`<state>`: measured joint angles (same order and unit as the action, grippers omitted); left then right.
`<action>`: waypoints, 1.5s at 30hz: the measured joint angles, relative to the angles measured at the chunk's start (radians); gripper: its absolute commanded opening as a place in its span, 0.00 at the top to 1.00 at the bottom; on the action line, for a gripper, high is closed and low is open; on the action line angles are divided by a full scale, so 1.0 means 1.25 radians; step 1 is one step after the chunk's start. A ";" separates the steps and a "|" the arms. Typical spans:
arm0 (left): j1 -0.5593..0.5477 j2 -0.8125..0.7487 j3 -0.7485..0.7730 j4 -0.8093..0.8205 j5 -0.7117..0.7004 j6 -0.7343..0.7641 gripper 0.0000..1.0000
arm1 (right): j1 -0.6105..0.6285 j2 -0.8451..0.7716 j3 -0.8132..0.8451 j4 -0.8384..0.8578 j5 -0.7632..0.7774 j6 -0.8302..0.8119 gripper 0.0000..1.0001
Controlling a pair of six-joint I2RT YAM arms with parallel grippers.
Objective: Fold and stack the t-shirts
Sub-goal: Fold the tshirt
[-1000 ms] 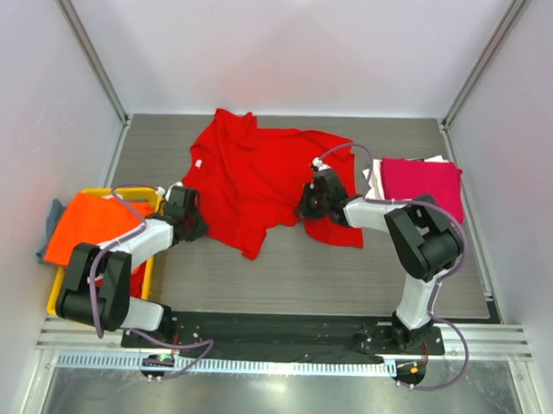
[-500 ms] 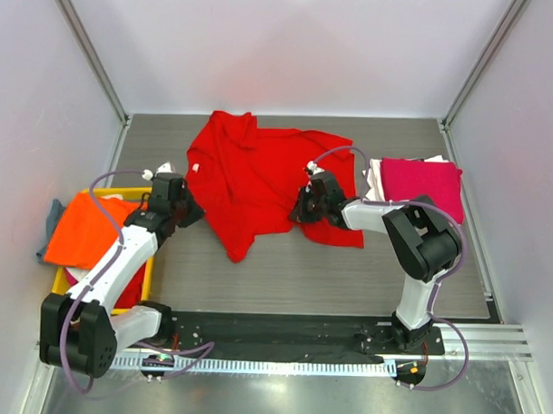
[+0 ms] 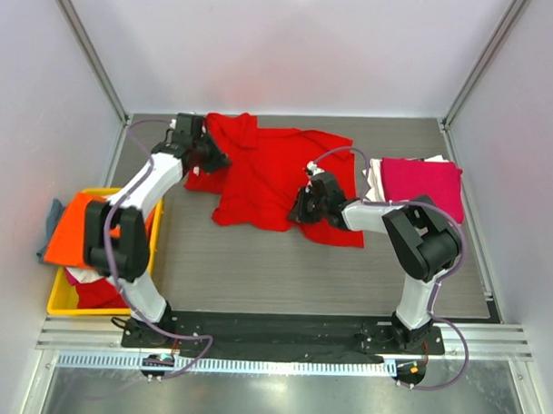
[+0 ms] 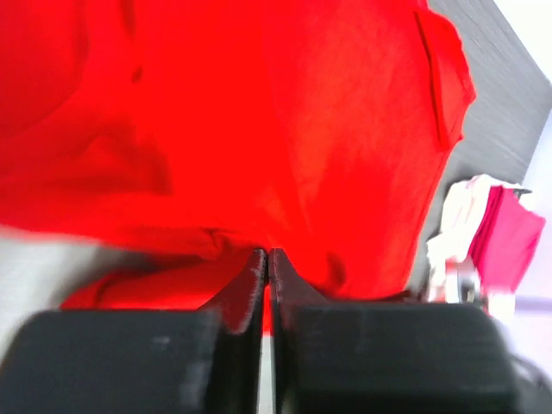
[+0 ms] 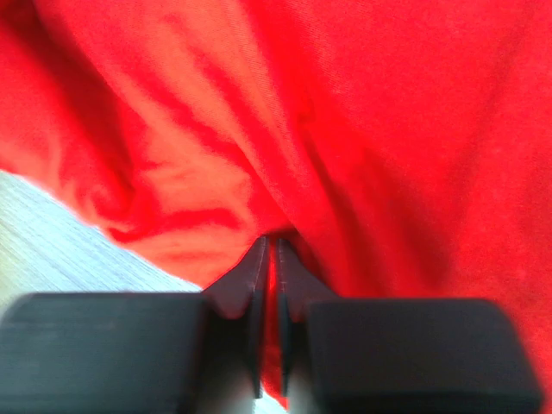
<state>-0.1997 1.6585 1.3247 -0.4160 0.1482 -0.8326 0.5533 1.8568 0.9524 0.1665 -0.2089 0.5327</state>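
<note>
The bright red t-shirt (image 3: 269, 170) lies crumpled mid-table, its left part doubled over towards the back. My left gripper (image 3: 210, 157) is at the shirt's far-left edge and is shut on a fold of red cloth (image 4: 345, 129), with the jaws pressed together (image 4: 268, 255). My right gripper (image 3: 300, 208) is on the shirt's near-right part, shut on a pinch of red cloth (image 5: 362, 129) that shows between the jaws (image 5: 270, 246). A folded magenta-pink shirt (image 3: 425, 180) lies on a white shirt (image 3: 376, 180) at the right. They also show in the left wrist view (image 4: 511, 241).
A yellow crate (image 3: 59, 299) stands at the left table edge. It holds an orange shirt (image 3: 85, 226) and a red one (image 3: 99, 292). A grey cloth (image 3: 51, 217) hangs beside it. Metal frame posts stand at the back corners. The table (image 3: 283, 280) is dark grey.
My left arm swung from beside the crate to the far-left back, dragging the shirt's near-left edge with it. The shirt bunched up towards the back. The right gripper stayed put.
</note>
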 measured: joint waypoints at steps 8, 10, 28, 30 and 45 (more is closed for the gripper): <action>-0.007 0.228 0.137 -0.011 0.045 -0.022 0.26 | 0.001 -0.028 -0.036 0.026 0.005 0.000 0.70; -0.012 0.196 0.112 -0.025 0.019 -0.009 0.26 | 0.001 -0.030 -0.038 0.027 0.007 0.000 0.70; -0.031 -0.136 -0.237 -0.071 -0.154 0.106 0.37 | 0.001 -0.030 -0.038 0.028 0.005 0.003 0.72; -0.031 -0.119 -0.237 -0.062 -0.155 0.109 0.38 | 0.001 -0.030 -0.038 0.028 0.004 0.003 0.72; -0.076 -0.021 -0.237 -0.025 -0.204 0.114 1.00 | 0.001 -0.030 -0.040 0.028 0.006 0.003 0.75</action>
<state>-0.2947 1.6318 1.0290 -0.4477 -0.1070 -0.6907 0.5545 1.8194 0.9028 0.2016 -0.2008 0.5369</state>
